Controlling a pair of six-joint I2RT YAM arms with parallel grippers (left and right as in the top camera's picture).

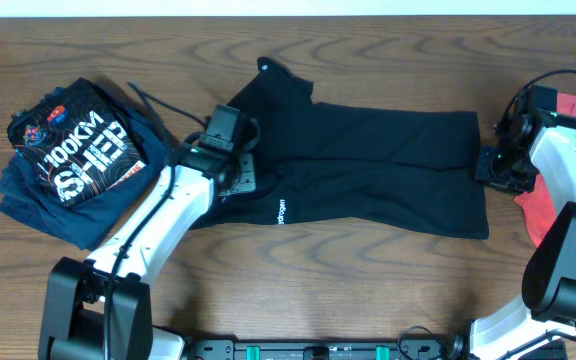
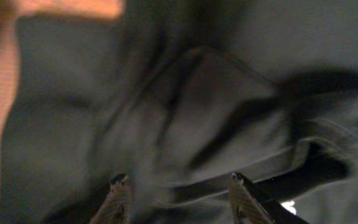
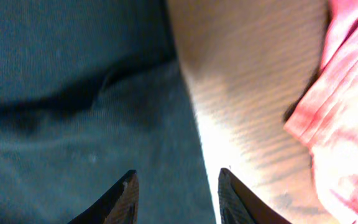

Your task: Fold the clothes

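Three garments lie on the worktop (image 1: 368,50): one black tee (image 1: 368,160) spread mid-worktop, one navy "100KM" tee (image 1: 68,160) at left, one red garment (image 1: 553,215) at right, with the left claw (image 2: 178,186) and the right claw (image 3: 178,186), both apart and gripping nothing, at the black tee's ends.

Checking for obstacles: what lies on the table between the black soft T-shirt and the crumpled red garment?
Only a bare strip of wooden table; the right wrist view shows it between black T-shirt and red garment.

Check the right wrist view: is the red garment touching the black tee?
No, a strip of bare table separates the black tee from the red garment.
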